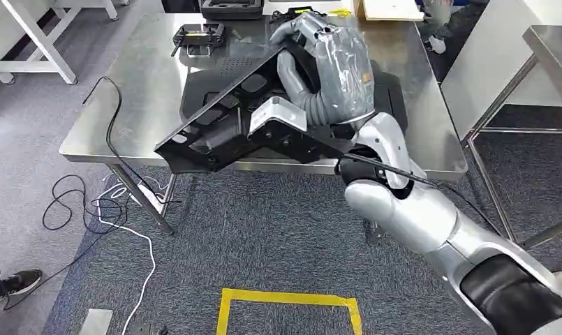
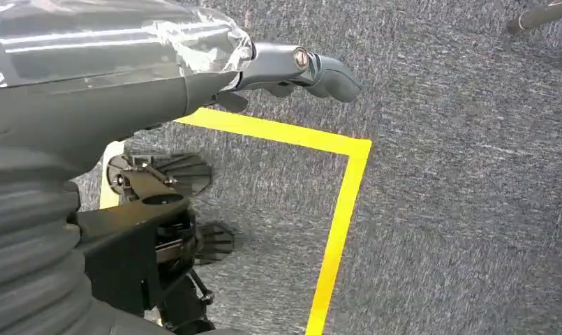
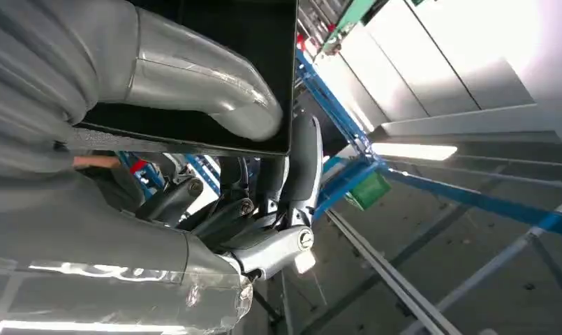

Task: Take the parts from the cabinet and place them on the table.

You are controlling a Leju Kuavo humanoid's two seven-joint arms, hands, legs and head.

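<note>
Right hand (image 1: 313, 52) grips a black panel (image 1: 243, 118) tilted above the steel table (image 1: 124, 84).

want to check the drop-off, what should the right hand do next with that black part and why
Probably lower it flat, then let go. The right hand grips the black part tilted over the steel table, its lower corner overhanging the near edge.

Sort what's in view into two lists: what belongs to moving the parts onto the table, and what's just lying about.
Part of the job:
- black part, held tilted over the table's near edge
- right hand gripping it
- steel table
- flat black part already lying on the table

Just lying about:
- small black remote controller at the table's far side
- cables on the floor
- yellow tape square
- left hand, hanging over the carpet
</note>
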